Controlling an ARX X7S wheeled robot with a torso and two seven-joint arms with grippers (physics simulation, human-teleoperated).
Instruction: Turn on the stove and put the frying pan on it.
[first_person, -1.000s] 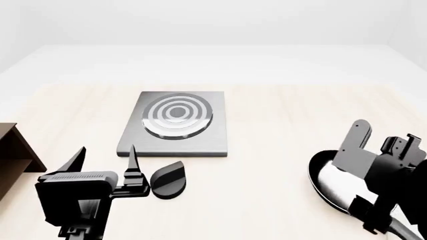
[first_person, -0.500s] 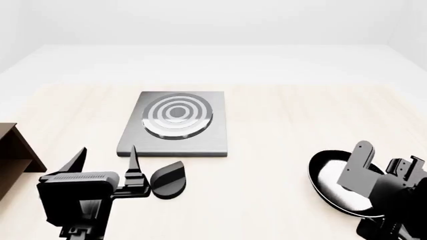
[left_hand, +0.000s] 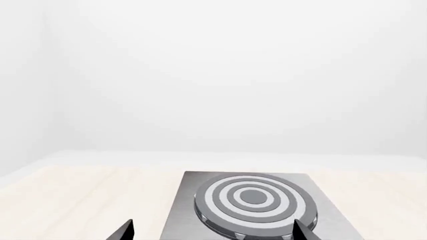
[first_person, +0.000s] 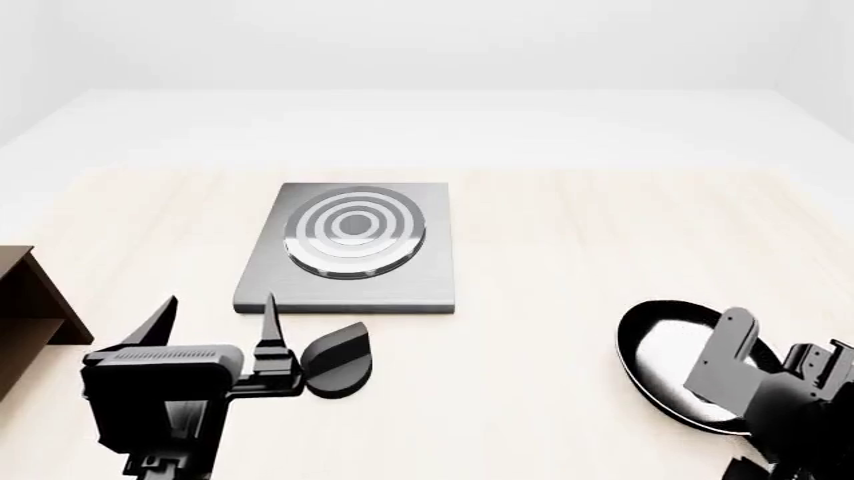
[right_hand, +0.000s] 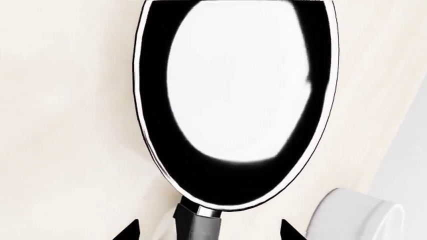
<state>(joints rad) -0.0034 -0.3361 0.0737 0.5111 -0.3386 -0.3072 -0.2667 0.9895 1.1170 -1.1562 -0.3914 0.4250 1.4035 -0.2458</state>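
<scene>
The stove (first_person: 350, 252) is a flat grey slab with a ringed burner, lying at the table's middle left. Its black ridged knob (first_person: 336, 358) sits on the table in front of the slab. My left gripper (first_person: 216, 312) stands open just left of the knob, touching nothing. In the left wrist view the stove (left_hand: 253, 200) lies ahead of the open left gripper (left_hand: 212, 233). The frying pan (first_person: 667, 352) rests at the near right, partly under my right arm (first_person: 767, 395). In the right wrist view the frying pan (right_hand: 233, 90) fills the frame, and its handle (right_hand: 197, 224) runs between the fingers of the open right gripper (right_hand: 208, 233).
A dark brown wooden shelf (first_person: 27, 305) stands at the left edge, close to my left arm. A white bowl (right_hand: 357, 216) sits beside the pan's handle, near one right finger. Pale wooden tabletop (first_person: 574, 240) stretches behind and right of the stove.
My right arm has dropped lower and nearer the front edge, uncovering more of the pan's inside. The left gripper has shifted very slightly. Stove, knob and pan have stayed put.
</scene>
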